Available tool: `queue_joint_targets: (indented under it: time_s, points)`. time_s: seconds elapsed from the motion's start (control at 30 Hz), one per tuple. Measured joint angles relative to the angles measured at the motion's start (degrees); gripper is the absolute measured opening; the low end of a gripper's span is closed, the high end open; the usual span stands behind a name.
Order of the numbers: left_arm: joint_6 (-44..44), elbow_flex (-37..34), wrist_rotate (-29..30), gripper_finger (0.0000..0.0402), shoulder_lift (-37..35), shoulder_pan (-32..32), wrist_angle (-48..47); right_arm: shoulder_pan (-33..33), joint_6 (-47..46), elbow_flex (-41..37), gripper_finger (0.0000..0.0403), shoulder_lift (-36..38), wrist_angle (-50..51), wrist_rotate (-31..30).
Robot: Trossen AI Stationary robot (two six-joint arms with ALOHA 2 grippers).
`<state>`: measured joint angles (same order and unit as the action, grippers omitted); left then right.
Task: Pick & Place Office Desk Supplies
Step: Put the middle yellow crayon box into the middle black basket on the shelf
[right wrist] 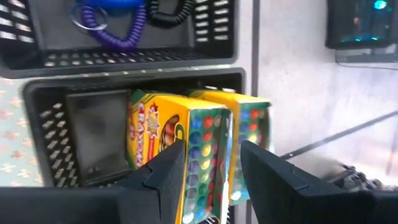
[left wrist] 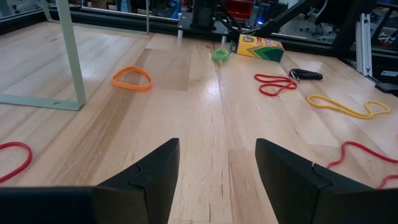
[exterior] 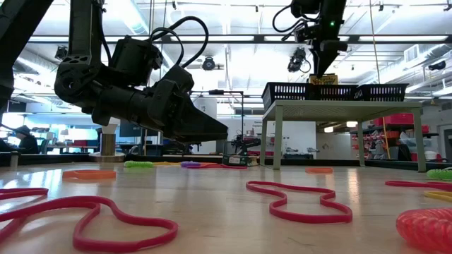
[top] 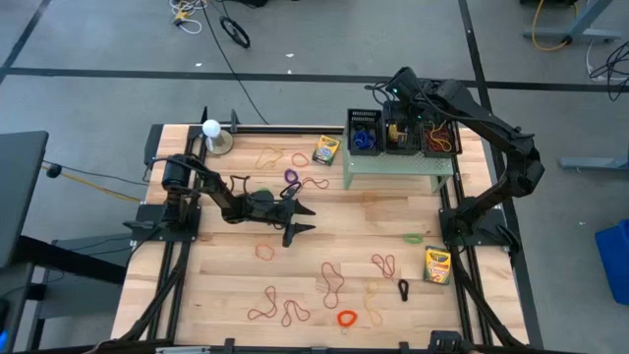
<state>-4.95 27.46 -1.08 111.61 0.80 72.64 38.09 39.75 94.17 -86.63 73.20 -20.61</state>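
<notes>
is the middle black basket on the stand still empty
No: in the right wrist view the middle black basket already holds two crayon boxes, standing side by side just past the right end effector.

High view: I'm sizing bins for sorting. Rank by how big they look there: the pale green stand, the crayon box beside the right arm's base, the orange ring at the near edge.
1. Pale green stand
2. Crayon box
3. Orange ring

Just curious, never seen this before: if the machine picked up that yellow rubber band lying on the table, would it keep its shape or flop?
The yellow rubber band would probably flop: it lies flat in a thin, wavy loop. It looks very light. Being so thin, it might slip from a pincer.
</notes>
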Motion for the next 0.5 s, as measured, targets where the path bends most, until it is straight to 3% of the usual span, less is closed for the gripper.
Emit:
queue_joint_targets:
  time_s: [0.5]
  points:
    - [0.0,0.0,0.0,0.0218,0.0,0.0,0.0,-2.7,-4.4,0.0,0.0167,0.0,0.4,-2.5]
